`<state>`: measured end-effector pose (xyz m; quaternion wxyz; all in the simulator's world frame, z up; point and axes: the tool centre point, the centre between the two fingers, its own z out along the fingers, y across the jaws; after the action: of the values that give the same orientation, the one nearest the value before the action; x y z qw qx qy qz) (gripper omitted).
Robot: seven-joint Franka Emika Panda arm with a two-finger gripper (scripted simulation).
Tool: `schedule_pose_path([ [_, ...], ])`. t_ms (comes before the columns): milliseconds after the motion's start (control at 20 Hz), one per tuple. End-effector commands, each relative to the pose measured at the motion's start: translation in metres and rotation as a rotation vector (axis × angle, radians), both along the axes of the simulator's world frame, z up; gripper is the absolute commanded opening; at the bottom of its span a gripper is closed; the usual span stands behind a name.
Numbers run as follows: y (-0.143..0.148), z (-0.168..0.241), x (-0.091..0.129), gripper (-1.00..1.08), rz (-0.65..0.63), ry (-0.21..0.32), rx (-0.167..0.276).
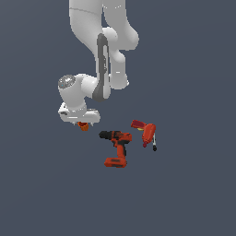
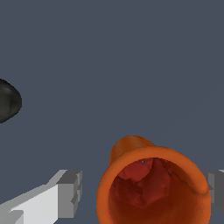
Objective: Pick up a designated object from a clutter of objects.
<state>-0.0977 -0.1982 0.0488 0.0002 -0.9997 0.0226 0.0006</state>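
Observation:
The small orange-red cup [image 1: 83, 126] sits just under my hand at the exterior view's left, mostly in view below it. In the wrist view the cup [image 2: 153, 186] fills the space between my fingers, its hollow dark-red inside facing the camera. My gripper [image 1: 83, 123] is open and straddles the cup [image 2: 144, 188]. One finger [image 2: 70, 192] stands a little apart from the cup's wall. The other finger [image 2: 217, 186] is at the rim's edge. The red-and-black drill [image 1: 116, 146] and the red tool with a black-tipped stick [image 1: 147, 133] lie to the exterior view's right.
A dark rounded shape [image 2: 6, 101] shows at the edge of the wrist view; I cannot tell what it is. The drill's black nose [image 1: 104, 135] points toward my hand, a short gap away. The floor is plain grey-blue.

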Motion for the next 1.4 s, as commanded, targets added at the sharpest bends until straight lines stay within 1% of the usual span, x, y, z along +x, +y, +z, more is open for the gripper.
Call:
schedule_pose_path([
  [0,0.000,-0.007,0.000,1.00,0.000,-0.001,0.000],
  [200,0.000,-0.011,0.000,1.00,0.000,-0.001,0.000],
  [250,0.000,-0.011,0.000,-1.00,0.000,-0.001,0.000],
  [900,0.001,-0.008,0.001,-1.00,0.000,-0.002,-0.001],
  [1100,0.011,0.000,0.004,-1.00,0.000,-0.002,-0.001],
  [1350,0.034,0.021,0.011,-1.00,0.000,-0.002,-0.001],
])
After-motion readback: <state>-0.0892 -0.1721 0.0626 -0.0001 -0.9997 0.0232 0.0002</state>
